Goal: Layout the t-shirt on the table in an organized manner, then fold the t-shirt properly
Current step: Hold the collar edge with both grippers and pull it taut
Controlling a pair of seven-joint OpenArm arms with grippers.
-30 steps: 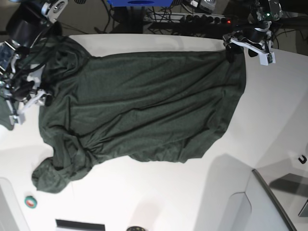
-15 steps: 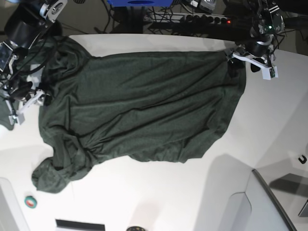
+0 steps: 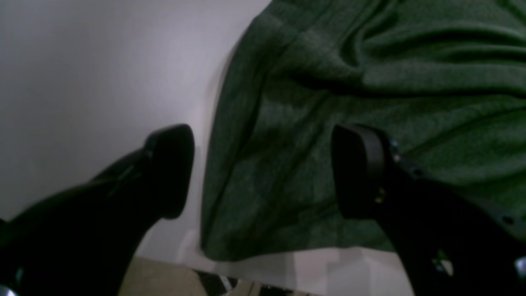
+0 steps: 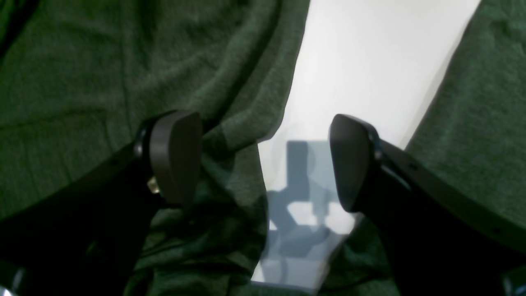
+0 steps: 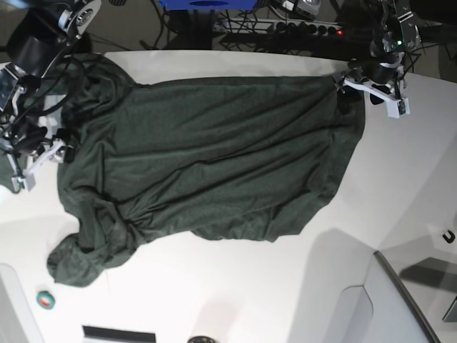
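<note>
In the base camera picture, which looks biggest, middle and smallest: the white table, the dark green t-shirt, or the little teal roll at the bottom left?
1. White table, biggest.
2. Dark green t-shirt.
3. Little teal roll, by far the smallest.

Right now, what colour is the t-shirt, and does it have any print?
Dark forest green, plain with no print visible; the t-shirt shows best in the base view.

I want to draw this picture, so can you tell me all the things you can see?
t-shirt: one, dark green, spread wrinkled across the table, one end bunched near the front left.
table: one, white, under everything.
small round thing: one, teal, front left on the table.
power strip: one, dark, behind the table.
left end effector: one, black, open, over the shirt's far right corner.
right end effector: one, black, open, over the shirt's left edge.
</note>
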